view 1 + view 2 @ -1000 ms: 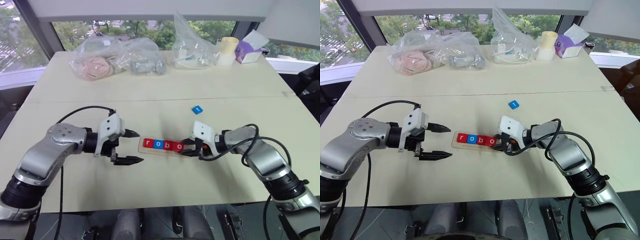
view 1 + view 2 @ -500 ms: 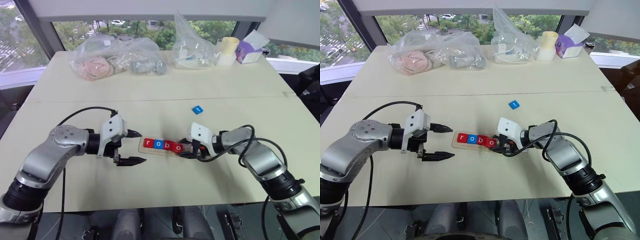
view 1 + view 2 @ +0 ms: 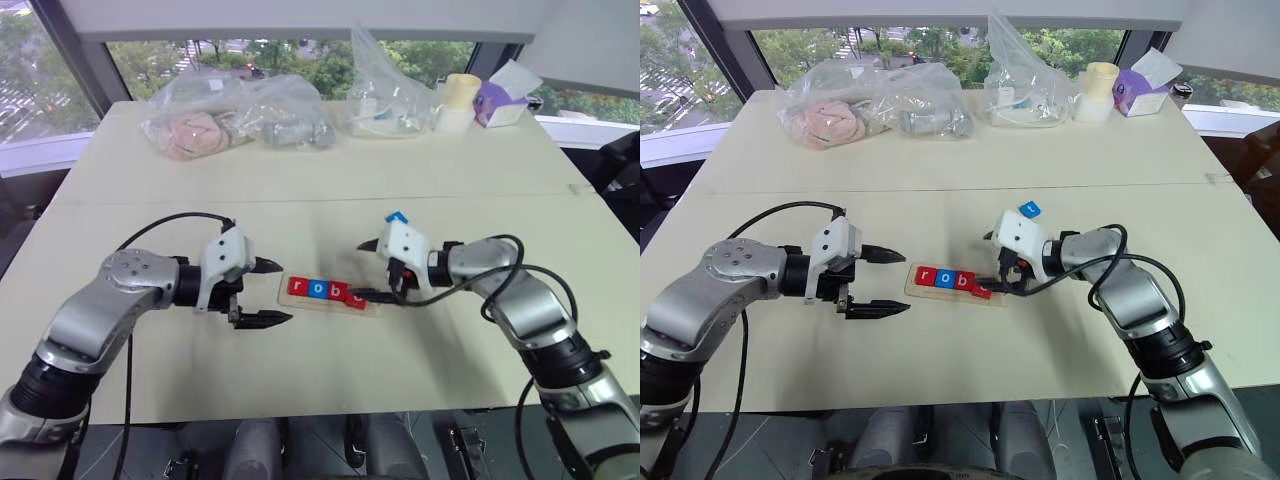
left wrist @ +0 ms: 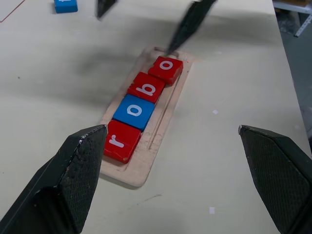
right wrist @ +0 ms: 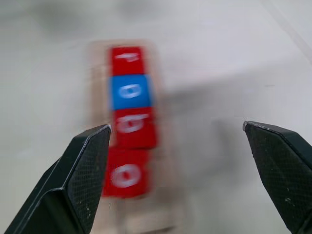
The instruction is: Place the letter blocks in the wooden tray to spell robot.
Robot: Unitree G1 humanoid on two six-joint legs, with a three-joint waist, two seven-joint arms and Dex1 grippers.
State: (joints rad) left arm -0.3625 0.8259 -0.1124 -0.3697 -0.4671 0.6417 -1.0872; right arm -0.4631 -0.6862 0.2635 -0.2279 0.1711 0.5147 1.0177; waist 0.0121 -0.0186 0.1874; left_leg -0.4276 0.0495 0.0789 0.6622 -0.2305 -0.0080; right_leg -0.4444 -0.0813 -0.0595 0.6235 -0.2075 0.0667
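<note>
Wooden tray [image 4: 146,165]: lying near the middle of the tabletop [image 3: 330,180], closer to its near edge.
Letter blocks in tray [image 4: 146,90]: four sitting in a row, reading r, o, b, o.
Blue block [image 3: 1029,209]: resting on the table beyond the right gripper.
Left gripper [image 3: 268,293]: hovering spread apart off the tray's left end, empty.
Right gripper [image 3: 992,261]: hanging released, fingers wide, over the tray's right end.

Pale cream table [image 3: 300,380] is carrying everything. Wooden tray [image 4: 165,112] is lying near the table's middle, holding four tiles. One blue tile [image 4: 65,5] is sitting loose on the tabletop just beyond it. Along the far edge, clear plastic bags [image 3: 235,115], a pale yellow cup [image 3: 458,100] and a purple tissue box [image 3: 498,100] are resting.
</note>
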